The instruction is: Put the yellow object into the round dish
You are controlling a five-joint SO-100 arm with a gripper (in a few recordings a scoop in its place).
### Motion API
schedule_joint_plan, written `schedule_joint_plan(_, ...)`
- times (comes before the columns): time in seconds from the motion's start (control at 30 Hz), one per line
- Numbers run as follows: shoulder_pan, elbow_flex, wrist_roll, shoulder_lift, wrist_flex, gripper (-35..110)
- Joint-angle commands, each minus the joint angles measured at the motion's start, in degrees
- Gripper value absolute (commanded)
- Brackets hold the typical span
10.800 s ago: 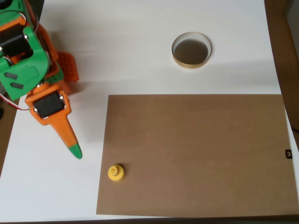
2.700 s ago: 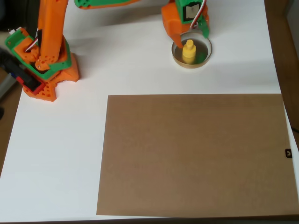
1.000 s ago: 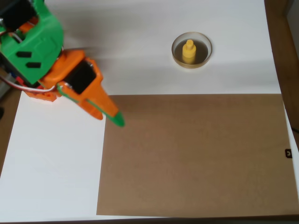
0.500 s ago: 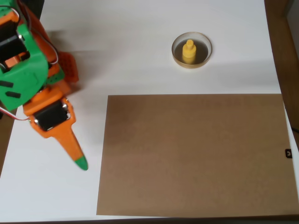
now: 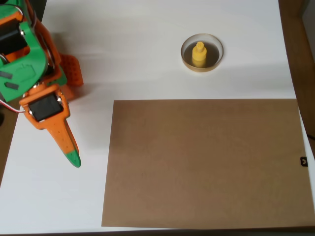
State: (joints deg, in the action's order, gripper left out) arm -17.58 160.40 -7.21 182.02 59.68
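Yellow object [image 5: 199, 54] stands upright inside the round dish [image 5: 202, 52] near the top of the overhead view, its wide base down on the dark floor of the dish and its narrower knob uppermost. Its long axis runs nearly straight toward the camera, so it reads as a short stack with the knob tipped a little toward the top of the picture. It sits near the dish's centre.

The dish rests on the white worktop [image 5: 138, 54], just above the upper edge of a large brown board [image 5: 206, 162] that lies flat and covers most of the lower right of the view.

Well apart from both, at the left edge, the orange and green arm [image 5: 29, 59] reaches downward in the picture. Its gripper [image 5: 73, 158] points toward the lower edge, the fingers part open but seen from above as one tapering point with a green tip, with nothing held between them. The tip hangs over bare white worktop, left of the board.
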Motion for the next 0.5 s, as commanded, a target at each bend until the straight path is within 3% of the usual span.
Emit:
schedule_joint_plan(0.0, -0.79, 1.76, -0.79, 4.75, 1.23, 21)
schedule_joint_plan(0.47, -8.26, 6.42, 1.67, 5.1, 0.18, 17)
